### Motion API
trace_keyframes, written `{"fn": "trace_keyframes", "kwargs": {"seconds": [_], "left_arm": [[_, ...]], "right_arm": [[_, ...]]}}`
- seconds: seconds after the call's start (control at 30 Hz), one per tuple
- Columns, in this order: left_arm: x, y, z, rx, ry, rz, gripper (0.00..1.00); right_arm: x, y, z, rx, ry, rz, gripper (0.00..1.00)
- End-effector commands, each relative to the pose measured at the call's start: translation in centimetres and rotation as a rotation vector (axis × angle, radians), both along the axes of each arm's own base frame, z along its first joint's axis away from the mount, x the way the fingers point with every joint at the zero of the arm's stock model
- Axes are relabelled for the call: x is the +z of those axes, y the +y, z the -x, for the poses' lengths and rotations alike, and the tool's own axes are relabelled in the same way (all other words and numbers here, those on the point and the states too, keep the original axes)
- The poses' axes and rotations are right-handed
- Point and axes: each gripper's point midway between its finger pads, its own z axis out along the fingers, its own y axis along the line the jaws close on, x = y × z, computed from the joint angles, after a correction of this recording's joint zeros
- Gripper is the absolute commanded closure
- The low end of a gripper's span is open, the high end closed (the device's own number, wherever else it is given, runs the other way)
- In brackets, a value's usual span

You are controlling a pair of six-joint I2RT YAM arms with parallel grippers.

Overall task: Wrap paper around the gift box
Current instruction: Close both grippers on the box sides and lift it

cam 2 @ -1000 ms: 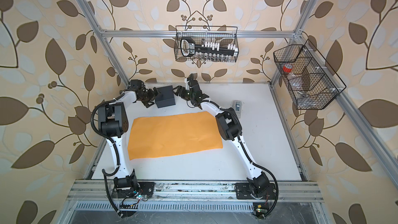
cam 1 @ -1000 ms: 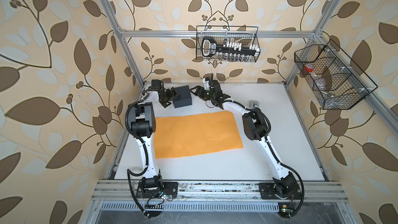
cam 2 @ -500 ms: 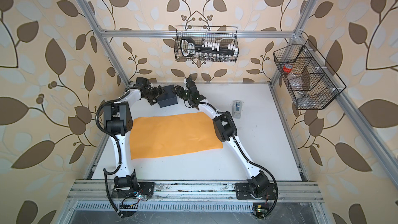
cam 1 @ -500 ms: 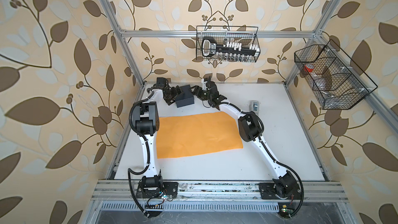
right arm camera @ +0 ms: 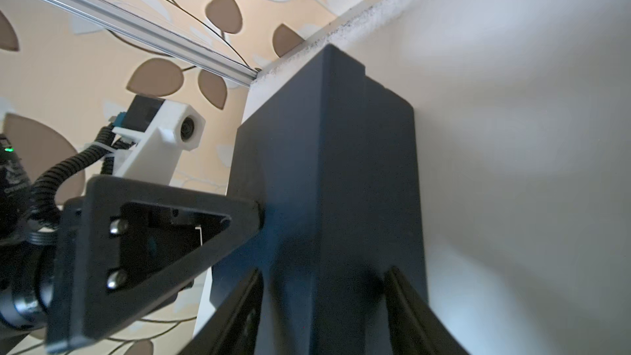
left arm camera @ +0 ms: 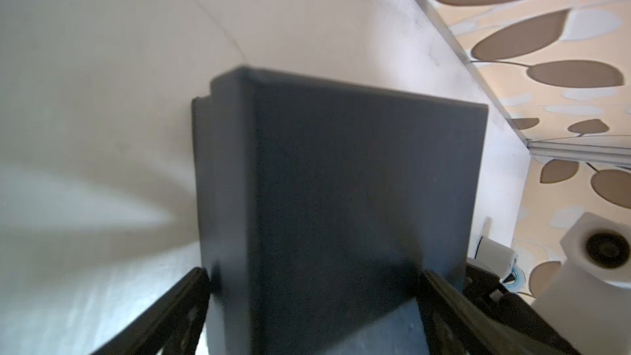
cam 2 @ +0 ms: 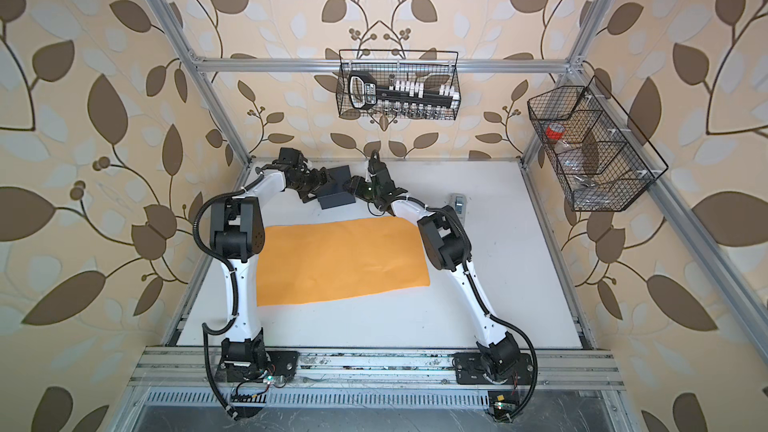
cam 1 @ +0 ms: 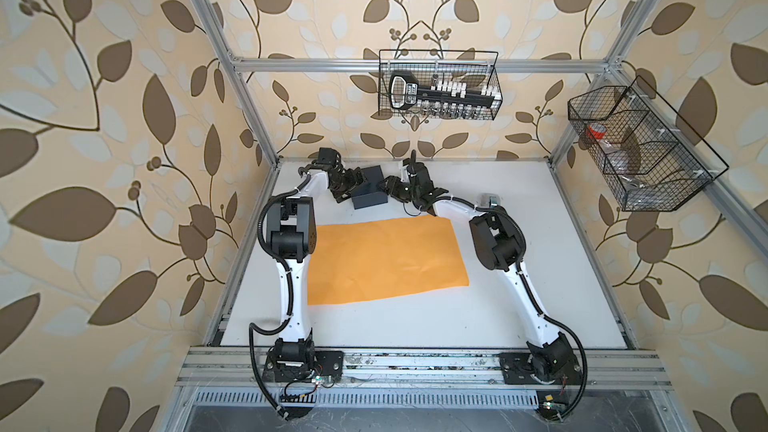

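1. Leaf-patterned wallpaper in tan and brown covers the walls on every side, with an aluminium frame running along the corners and across the back.
2. The white table fills the floor of the cell, matte and a little scuffed at its 12 o'clock edge.
3. The paper, a plain orange sheet, lies flat on the table, from the centre out toward 9 o'clock, lightly creased.
4. Two wire baskets hang on the walls: the back basket at 12 o'clock and the side basket at about 2 o'clock.
5. The gift box, matte black, sits just past the paper's far edge at about 11 o'clock on the table, off the sheet and between the two grippers.
6. The left gripper meets the box from 9 o'clock. Its fingers are spread wide on either side, and one fingertip touches a face of the box. I cannot tell whether it is squeezing.
7. The right gripper comes in from 3 o'clock with its fingers set narrower, either side of a box corner. I cannot tell whether it has a firm grip.
8. A small grey tape dispenser stands at about 1 o'clock, well apart from the box.
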Motion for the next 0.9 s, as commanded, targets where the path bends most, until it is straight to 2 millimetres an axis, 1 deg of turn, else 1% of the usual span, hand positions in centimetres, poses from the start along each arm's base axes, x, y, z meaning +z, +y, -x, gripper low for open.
{"fn": "trace_keyframes", "kwargs": {"seconds": [0.0,0.13,0.17,0.2,0.27,0.33,0.43,0.53,0.63,0.73,0.87], "left_arm": [[1.6,-3.2,2.6,-0.078,0.007,0.021,0.06],[2.4,-3.9,4.5,-0.081,0.006,0.031,0.06],[2.6,-3.9,4.9,-0.08,0.0,0.025,0.06],[2.5,-3.7,5.2,-0.072,0.001,0.011,0.05],[2.3,-3.1,5.3,-0.053,0.007,-0.02,0.04],[1.9,-2.7,5.1,-0.049,0.017,-0.046,0.03],[1.5,-2.7,4.5,-0.049,0.032,-0.051,0.03],[1.6,-2.9,4.0,-0.048,0.016,-0.039,0.03],[2.1,-3.5,3.6,-0.059,0.003,-0.006,0.03],[2.7,-3.9,3.5,-0.071,-0.007,0.021,0.04],[3.4,-4.3,3.5,-0.081,-0.012,0.045,0.05]], "right_arm": [[3.6,0.8,3.2,0.096,-0.063,-0.021,0.42],[3.7,-1.5,5.6,0.099,-0.054,0.026,0.42],[3.4,-2.3,6.1,0.092,-0.051,0.041,0.41],[3.0,-3.0,6.4,0.084,-0.042,0.055,0.39],[2.1,-4.0,6.5,0.079,-0.025,0.071,0.31],[1.2,-4.8,6.0,0.077,-0.003,0.071,0.25],[0.4,-5.4,4.9,0.079,0.009,0.055,0.21],[0.0,-5.2,4.0,0.087,0.011,0.05,0.2],[-0.4,-4.6,3.4,0.1,0.018,0.035,0.21],[-0.5,-3.8,3.2,0.112,0.024,0.028,0.24],[-0.1,-2.4,3.2,0.133,0.019,0.014,0.31]]}}
